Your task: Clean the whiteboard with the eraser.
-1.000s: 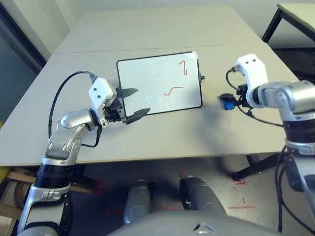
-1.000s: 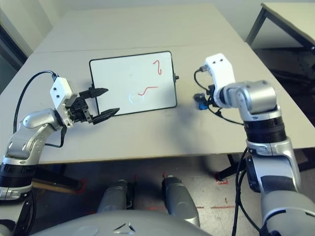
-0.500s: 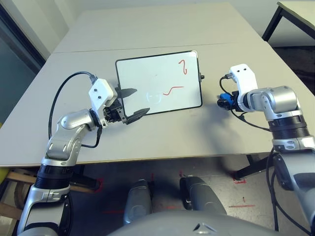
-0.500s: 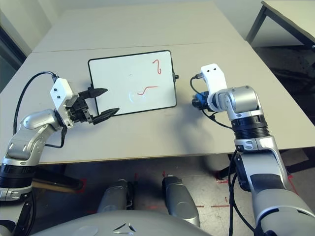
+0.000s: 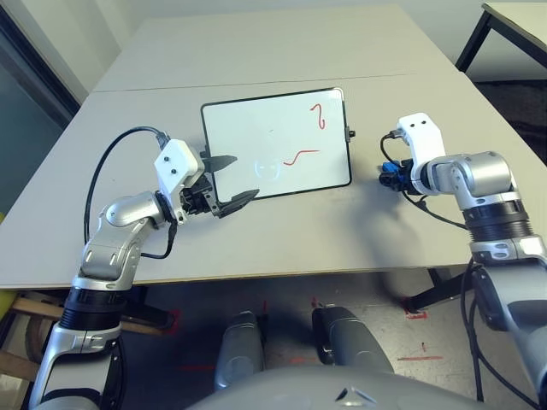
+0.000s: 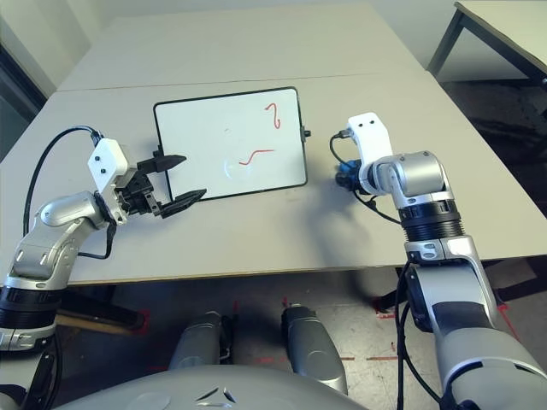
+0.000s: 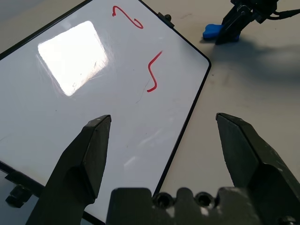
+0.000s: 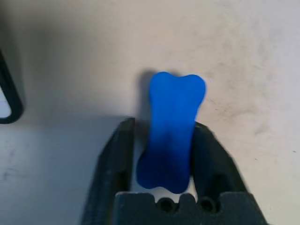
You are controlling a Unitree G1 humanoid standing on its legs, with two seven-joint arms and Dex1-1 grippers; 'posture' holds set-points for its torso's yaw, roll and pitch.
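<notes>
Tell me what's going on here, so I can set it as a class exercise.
A humanoid robot at a table is preparing to wipe a whiteboard that carries red scribbles. Its right claw has its fingers on either side of the blue eraser, which lies on the table to the right of the board; a firm grip cannot be confirmed. The left claw hovers open at the board's near left corner. Nothing looks wiped yet.

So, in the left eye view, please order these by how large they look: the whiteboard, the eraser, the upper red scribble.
1. The whiteboard, by far the largest.
2. The upper red scribble and the eraser look alike; the right gripper covers part of the eraser, so no ranking.
</notes>
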